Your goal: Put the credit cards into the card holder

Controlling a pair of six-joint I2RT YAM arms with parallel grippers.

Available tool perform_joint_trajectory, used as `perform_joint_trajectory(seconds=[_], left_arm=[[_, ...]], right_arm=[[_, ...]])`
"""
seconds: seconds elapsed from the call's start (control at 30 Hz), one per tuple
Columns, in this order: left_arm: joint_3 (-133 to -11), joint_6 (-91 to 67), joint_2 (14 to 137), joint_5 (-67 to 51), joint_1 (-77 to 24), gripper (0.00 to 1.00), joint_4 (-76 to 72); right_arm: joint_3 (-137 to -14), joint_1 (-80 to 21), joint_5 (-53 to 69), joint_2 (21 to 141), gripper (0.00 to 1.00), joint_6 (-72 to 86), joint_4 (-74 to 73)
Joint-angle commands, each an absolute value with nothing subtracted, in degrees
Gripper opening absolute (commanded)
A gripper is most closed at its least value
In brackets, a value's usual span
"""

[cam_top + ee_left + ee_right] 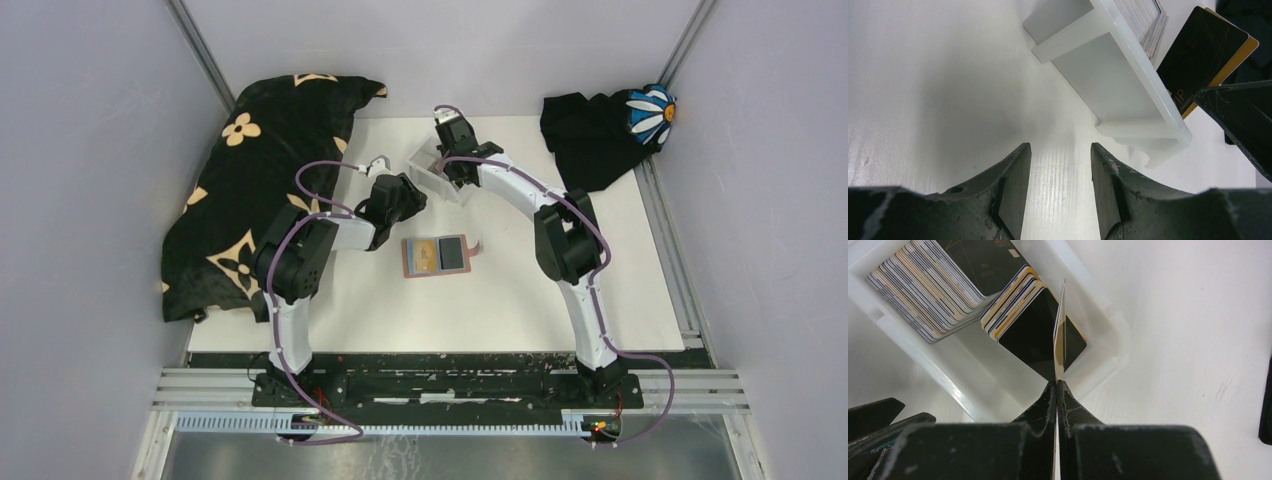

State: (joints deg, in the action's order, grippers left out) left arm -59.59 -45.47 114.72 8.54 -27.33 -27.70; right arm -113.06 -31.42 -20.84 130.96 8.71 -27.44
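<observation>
Over the tray (pixel 1108 75) near the table's (pixel 400 310) far edge, the right gripper (pixel 1057 385) was clamped on 2 cards (pixel 1198 50), black and gold, held edge-up. Beside the tray, the left gripper's (pixel 1060 165) jaws stood apart, empty. At the table's middle lay the holder (pixel 437 256), open.

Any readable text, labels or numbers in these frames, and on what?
"IP": gold letters on the black card beside the white tray, whose wall may hide more.
Smaller gold print beneath it: too small to read.
Stacked cards in the tray: nothing legible.
Card holder: no legible text.
</observation>
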Motion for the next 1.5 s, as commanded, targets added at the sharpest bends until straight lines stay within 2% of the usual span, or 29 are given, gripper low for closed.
perform_joint_trajectory(seconds=[0.0,0.73,0.93,1.4,1.43,1.47], left_arm=[[-60.01,-42.63,112.15,9.29,-27.13,0.55,-28.64],[-62.29,-43.08,108.04,8.68,-26.27,0.57,-25.82],[-65.31,-44.66,105.67,6.33,-24.42,0.61,-22.79],[-78.18,-56.11,109.05,-13.86,-21.48,0.69,-18.46],[-78.98,-57.19,109.45,-15.63,-21.31,0.78,-18.46],[-79.87,-58.1,110.01,-17.42,-21.27,0.94,-18.27]], right_arm=[[-111.96,-30.86,-18.14,125.61,0.01,8.84,-24.56],[-106.02,-30.51,-16.26,120.77,0.01,7.05,-19.42],[-100.27,-30.53,-16.1,115.33,0.01,7.68,-17.33],[-90.04,-33.12,-16.12,105.51,0.01,7.23,-15.48],[-89.74,-33.41,-16.32,105.4,0.01,7.13,-15.22],[-89.55,-33.64,-16.39,105.2,0.01,7.0,-15.02]])
